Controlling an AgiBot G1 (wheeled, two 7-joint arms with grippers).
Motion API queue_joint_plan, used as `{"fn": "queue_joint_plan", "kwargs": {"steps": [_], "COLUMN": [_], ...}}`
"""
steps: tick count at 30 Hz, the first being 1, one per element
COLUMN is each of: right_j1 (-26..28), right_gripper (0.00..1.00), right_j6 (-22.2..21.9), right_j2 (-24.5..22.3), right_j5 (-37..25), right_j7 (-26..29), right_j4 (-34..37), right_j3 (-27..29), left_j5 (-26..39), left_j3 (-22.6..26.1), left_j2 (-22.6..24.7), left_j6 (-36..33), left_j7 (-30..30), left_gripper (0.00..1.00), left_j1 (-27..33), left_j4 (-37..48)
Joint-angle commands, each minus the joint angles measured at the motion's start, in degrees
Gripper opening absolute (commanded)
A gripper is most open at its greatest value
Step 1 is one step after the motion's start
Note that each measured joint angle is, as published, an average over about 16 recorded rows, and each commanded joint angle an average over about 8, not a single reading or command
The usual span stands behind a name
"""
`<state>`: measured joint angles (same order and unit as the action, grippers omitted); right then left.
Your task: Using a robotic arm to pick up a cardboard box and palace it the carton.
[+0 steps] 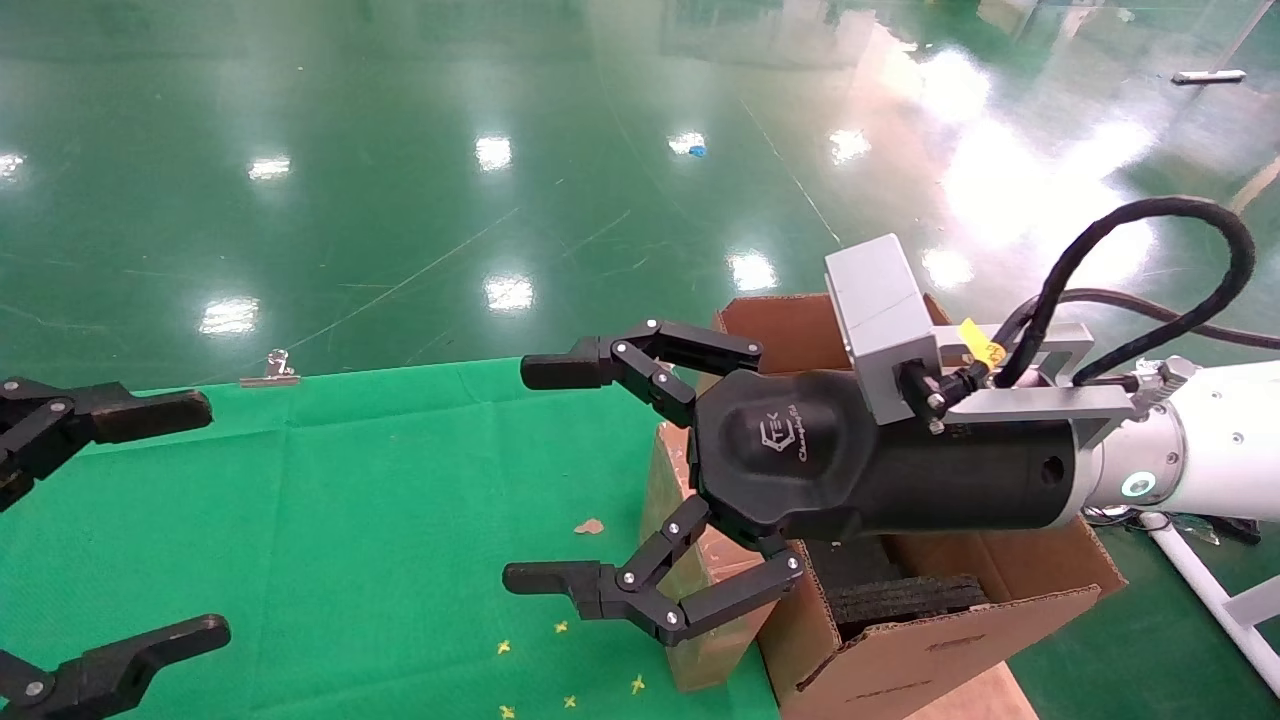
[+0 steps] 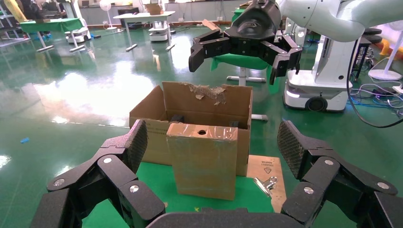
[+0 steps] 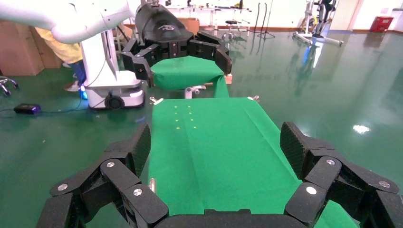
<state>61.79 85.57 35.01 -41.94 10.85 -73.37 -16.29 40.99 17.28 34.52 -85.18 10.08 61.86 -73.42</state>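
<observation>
Hanging wide open and empty at the left edge, the left end effector (image 1: 110, 520) stays well apart from the cardboard box (image 2: 203, 159), which stands upright on the green tabletop (image 1: 330, 520) touching the carton (image 1: 950, 620), holed face up. The right end effector (image 1: 545, 475), also spread wide and holding nothing, hovers just above and is clearly nearer.
</observation>
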Motion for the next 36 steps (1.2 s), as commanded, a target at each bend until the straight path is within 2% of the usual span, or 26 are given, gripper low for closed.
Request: {"fn": "queue_joint_plan", "kwargs": {"steps": [1,25,30,36], "right_j1": [0.0,0.33,2.29,9.24], "right_gripper": [1.0,1.0,1.0,1.0], "right_j6": [0.0,-0.17,-0.08,1.98], "right_j2": [0.0,0.06,-0.23,1.17], "right_j5": [0.0,-1.3,-5.74,-17.58], "right_j7": [0.0,0.62,2.07,5.81], "right_j4": [0.0,-0.87,-2.71,-4.08], "right_j3": [0.0,-0.75,-2.77,-8.92], "left_j5": [0.0,0.0,-0.01,-0.02], "left_j3": [0.0,0.02,0.03,0.05], "left_j2": [0.0,0.0,0.0,0.0], "left_j6": [0.0,-0.01,-0.02,-0.02], "left_j7": [0.0,-0.02,-0.03,-0.04], "left_gripper": [1.0,1.0,1.0,1.0], "left_j1": [0.0,0.01,0.03,0.04], "left_j4": [0.0,0.03,0.04,0.05]}}
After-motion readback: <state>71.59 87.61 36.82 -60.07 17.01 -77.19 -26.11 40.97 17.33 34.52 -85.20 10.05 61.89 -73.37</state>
